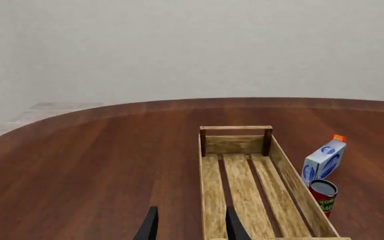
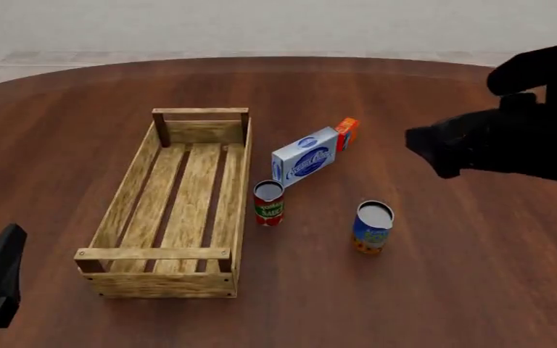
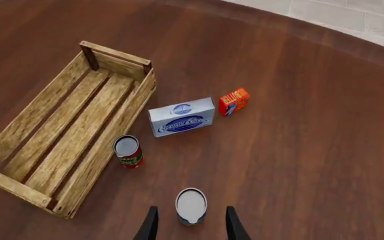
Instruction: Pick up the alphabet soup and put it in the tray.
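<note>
1. Right claw (image 3: 188,227) hangs above the alphabet soup (image 3: 190,205), its two dark fingers spread wide to either side of the can and holding nothing.
2. Left claw (image 1: 188,225) is likewise parted and empty, near the tray's (image 1: 211,200) near end.
3. Good practice now, I judge: lower straight down, keep the can centred, close low on the smooth round wall so it cannot tip.
4. Soup can: silver lid, blue label fading to orange, upright on the glossy dark-wood worktop (image 2: 472,275), right of the red can (image 2: 269,204).
5. Tray: pale slatted wood, well left, empty.
</note>
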Motion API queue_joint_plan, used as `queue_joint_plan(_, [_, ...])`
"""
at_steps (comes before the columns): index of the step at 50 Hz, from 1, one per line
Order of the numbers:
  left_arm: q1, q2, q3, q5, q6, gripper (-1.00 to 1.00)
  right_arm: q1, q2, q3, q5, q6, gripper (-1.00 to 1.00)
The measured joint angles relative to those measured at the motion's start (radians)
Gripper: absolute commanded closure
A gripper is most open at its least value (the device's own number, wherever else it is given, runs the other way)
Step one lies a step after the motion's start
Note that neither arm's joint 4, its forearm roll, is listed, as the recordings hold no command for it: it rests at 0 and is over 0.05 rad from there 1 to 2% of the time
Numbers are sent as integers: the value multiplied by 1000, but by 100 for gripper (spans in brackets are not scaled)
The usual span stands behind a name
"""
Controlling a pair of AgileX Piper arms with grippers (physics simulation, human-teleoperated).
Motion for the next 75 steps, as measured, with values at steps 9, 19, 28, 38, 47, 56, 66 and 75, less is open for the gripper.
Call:
queue_joint_plan(9, [0, 0, -1, 1, 0, -100, 0, 75, -80, 82, -11, -100])
queue_joint_plan(19, [0, 0, -2, 3, 0, -100, 4, 148, -144, 136, -16, -100])
queue_joint_plan(28, [0, 0, -3, 3, 0, -100, 12, 202, -165, 147, -11, -100])
queue_joint_plan(38, [0, 0, -3, 4, 0, -100, 16, 248, -166, 135, -6, -100])
queue_joint_plan(47, [0, 0, -3, 4, 0, -100, 17, 280, -152, 107, 1, -100])
queue_joint_plan(56, [0, 0, -3, 4, 0, -100, 19, 309, -120, 63, 10, -100])
queue_joint_plan(66, [0, 0, -3, 4, 0, -100, 23, 346, -88, 15, 24, -100])
queue_joint_plan(75, [0, 0, -3, 4, 0, -100, 24, 379, -60, -27, 36, -100])
